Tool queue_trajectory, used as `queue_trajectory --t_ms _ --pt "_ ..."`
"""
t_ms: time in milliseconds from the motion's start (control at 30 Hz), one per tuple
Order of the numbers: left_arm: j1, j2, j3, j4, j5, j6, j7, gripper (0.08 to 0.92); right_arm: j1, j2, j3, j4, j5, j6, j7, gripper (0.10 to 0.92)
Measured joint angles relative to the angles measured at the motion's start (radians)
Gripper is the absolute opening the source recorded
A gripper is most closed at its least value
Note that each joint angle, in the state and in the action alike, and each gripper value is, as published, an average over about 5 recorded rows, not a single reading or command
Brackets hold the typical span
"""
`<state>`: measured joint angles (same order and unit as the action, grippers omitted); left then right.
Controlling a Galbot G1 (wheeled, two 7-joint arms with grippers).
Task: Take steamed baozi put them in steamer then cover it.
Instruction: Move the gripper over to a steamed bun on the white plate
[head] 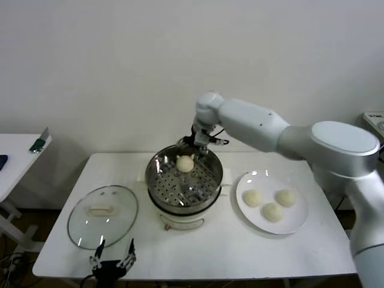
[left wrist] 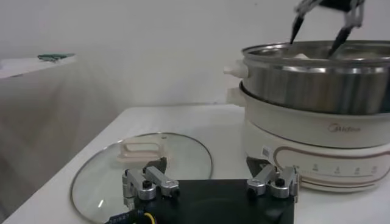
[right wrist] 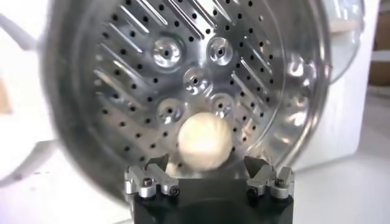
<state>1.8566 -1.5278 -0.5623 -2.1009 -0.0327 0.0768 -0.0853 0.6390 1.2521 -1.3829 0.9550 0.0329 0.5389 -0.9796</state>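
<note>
Far left on the desk (head: 240, 252): the cover (head: 102, 215), lying flat near the front edge, handle up, not yet on the pot. Just in front of it, the left tool (head: 113, 261), parked low at the desk edge with fingers spread and nothing between them; in the left wrist view (left wrist: 210, 185) likewise released, the glass lid right ahead.

Centre: the steamer (head: 210, 183) on its white cooker base, uncovered. One baozi (head: 185, 163) already resting on the perforated floor, toward the far side. Above it at the far rim, the right tool (head: 202, 143), fingers apart and clear of the bun; in the right wrist view (right wrist: 209, 176) hanging just over that bun (right wrist: 205, 142), open, gripping nothing. By the look of it, first bun delivered and let go.

Right: white plate (head: 297, 223) with three baozi (head: 252, 198) (head: 286, 197) (head: 273, 212) waiting, near one another.

Judged progress: roughly a quarter of the loading done; three buns to carry over, then the lid to set on.

Obstacles: nothing between plate and pot. Further left, a second desk (head: 12, 162) with small items, well apart from the work.
</note>
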Motion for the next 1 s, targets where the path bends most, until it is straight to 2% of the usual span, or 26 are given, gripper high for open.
queue_trajectory --t_ms 233,500,700,1000 --pt "-0.005 0.003 0.005 0.009 0.001 -0.002 0.001 0.823 0.085 -0.213 -0.149 0.115 0.228 -0.247 -0.03 0.823" --pt "-0.017 0.006 -0.005 0.01 -0.009 -0.003 0.002 0.823 0.036 -0.41 -0.2 0.268 0.361 -0.538 0.017 0.823" --pt "-0.019 0.011 -0.012 0.011 -0.014 -0.001 0.003 0.823 -0.08 -0.456 -0.15 0.3 0.383 -0.69 0.057 0.823" --pt "-0.013 0.014 -0.024 0.011 -0.019 -0.001 0.003 0.823 -0.248 -0.426 -0.053 0.246 0.35 -0.822 0.097 0.823"
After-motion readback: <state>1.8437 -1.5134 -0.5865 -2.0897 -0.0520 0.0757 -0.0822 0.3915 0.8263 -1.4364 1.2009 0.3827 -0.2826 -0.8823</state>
